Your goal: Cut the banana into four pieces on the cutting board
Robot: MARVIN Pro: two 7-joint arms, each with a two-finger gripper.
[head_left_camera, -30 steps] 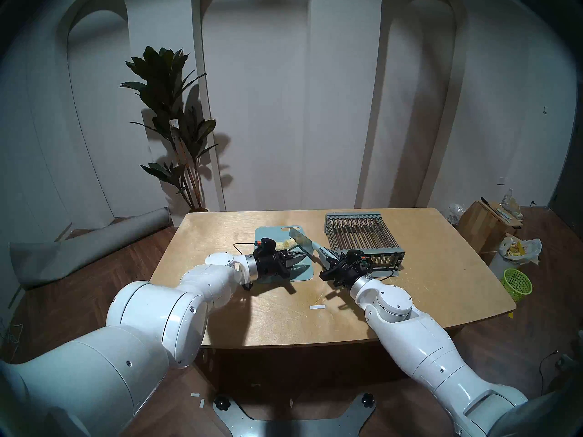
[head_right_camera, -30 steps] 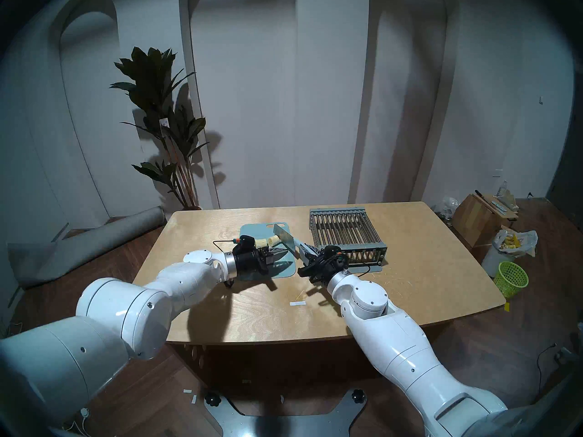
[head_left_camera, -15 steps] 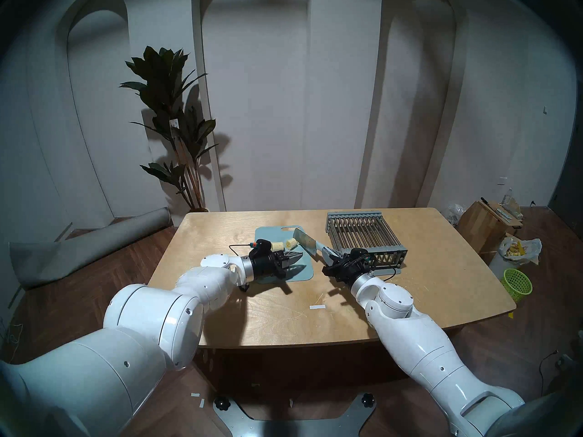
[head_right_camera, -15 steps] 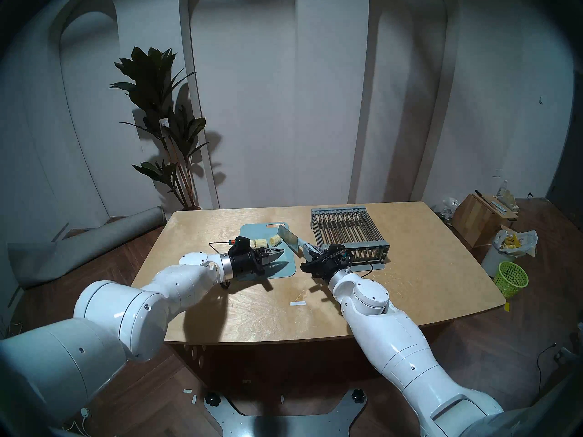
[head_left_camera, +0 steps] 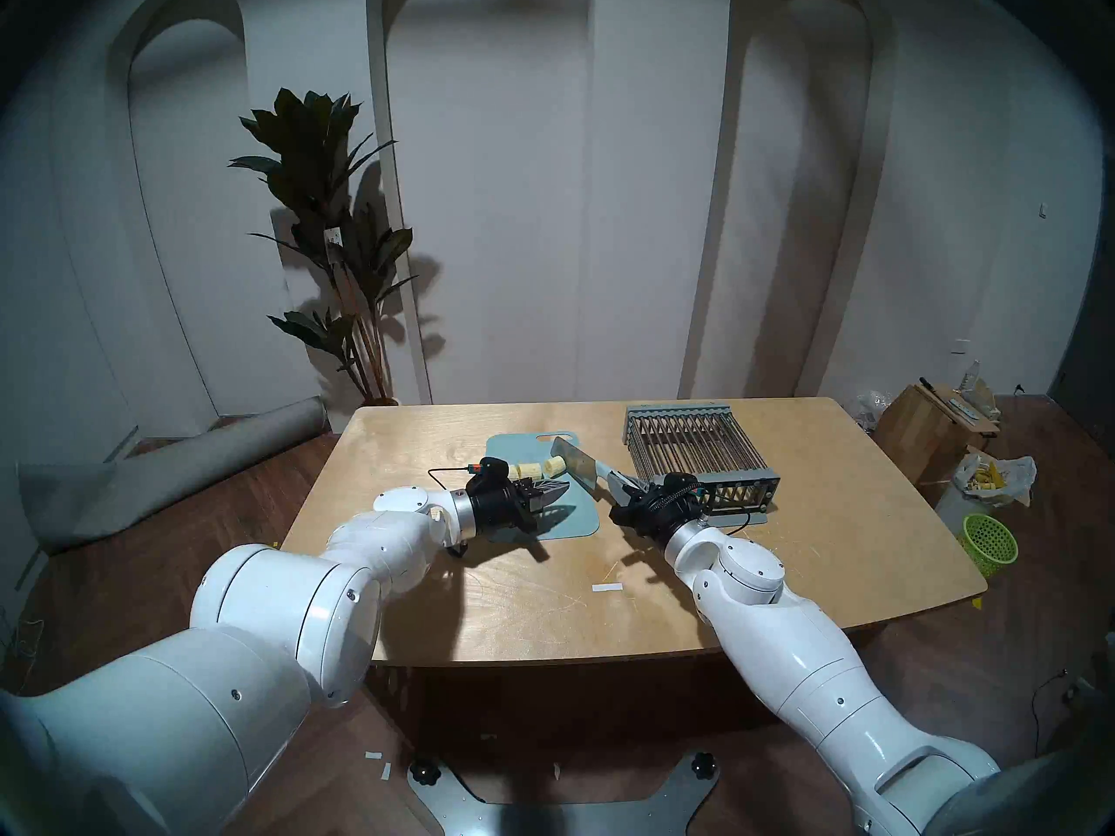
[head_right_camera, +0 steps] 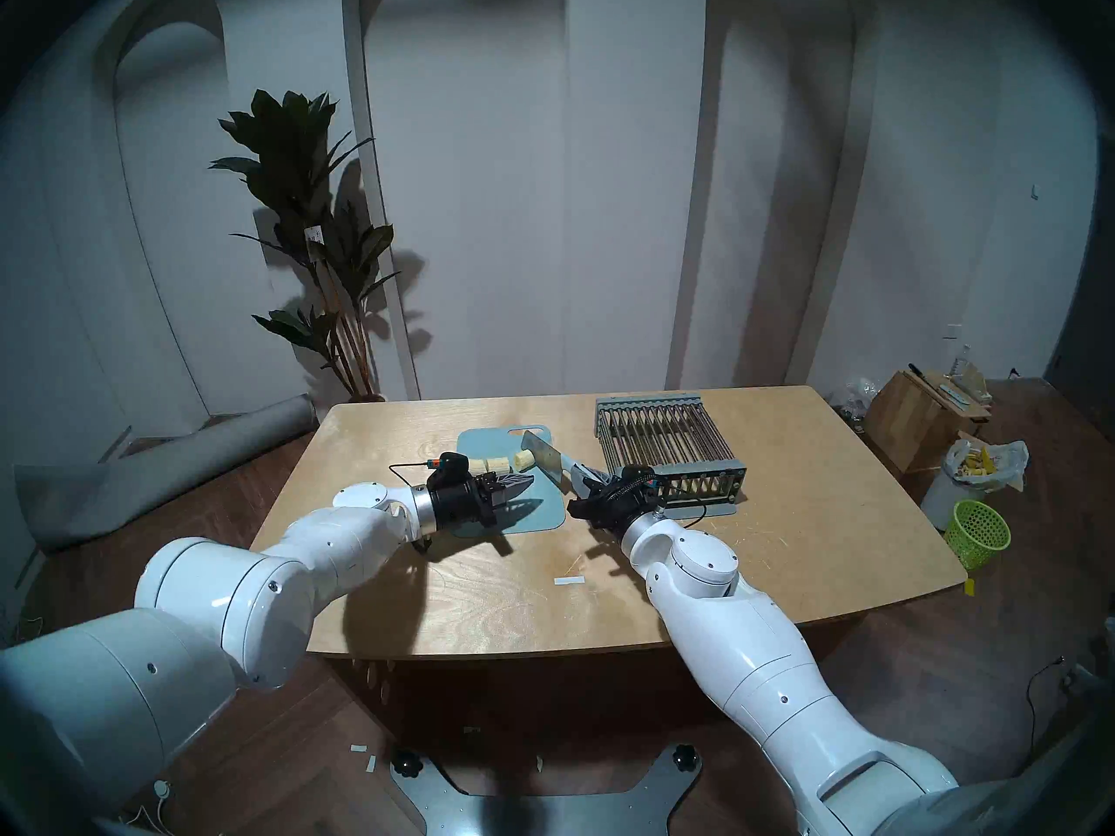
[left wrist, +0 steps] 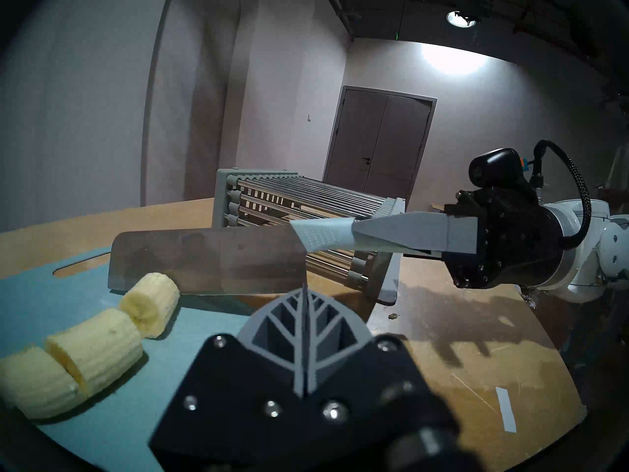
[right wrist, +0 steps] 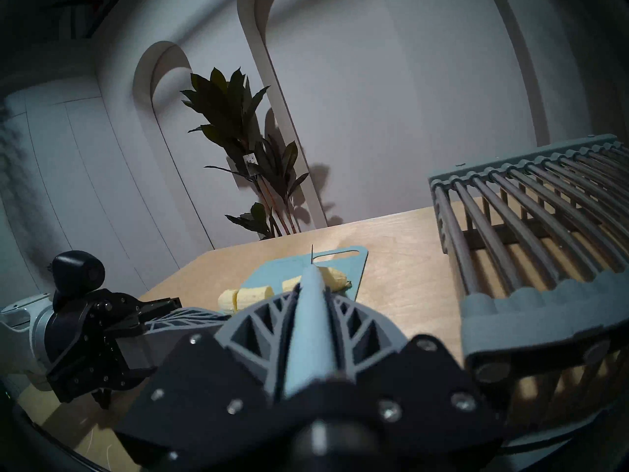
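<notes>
The banana lies cut into short pale chunks (head_left_camera: 531, 470) in a row on the blue-grey cutting board (head_left_camera: 576, 515); the left wrist view shows three chunks (left wrist: 97, 348). My right gripper (head_left_camera: 624, 485) is shut on the light handle of a cleaver (head_left_camera: 578, 462). Its blade (left wrist: 211, 263) stands on edge at the row's right end, against the nearest chunk (left wrist: 149, 304). In the right wrist view the blade sits between the chunks (right wrist: 253, 294) and an end piece (right wrist: 335, 277). My left gripper (head_left_camera: 558, 490) is shut and empty, hovering over the board just in front of the chunks.
A grey slatted rack (head_left_camera: 694, 449) with metal bars stands right of the board, close behind my right wrist. A white tape strip (head_left_camera: 606, 587) lies on the wooden table (head_left_camera: 482, 605). On the floor to the right are a green basket (head_left_camera: 989, 542) and a plastic bag (head_left_camera: 995, 479).
The cleaver shifted and turned slightly at the row's right end. My left arm drew back to the left, uncovering one more chunk.
</notes>
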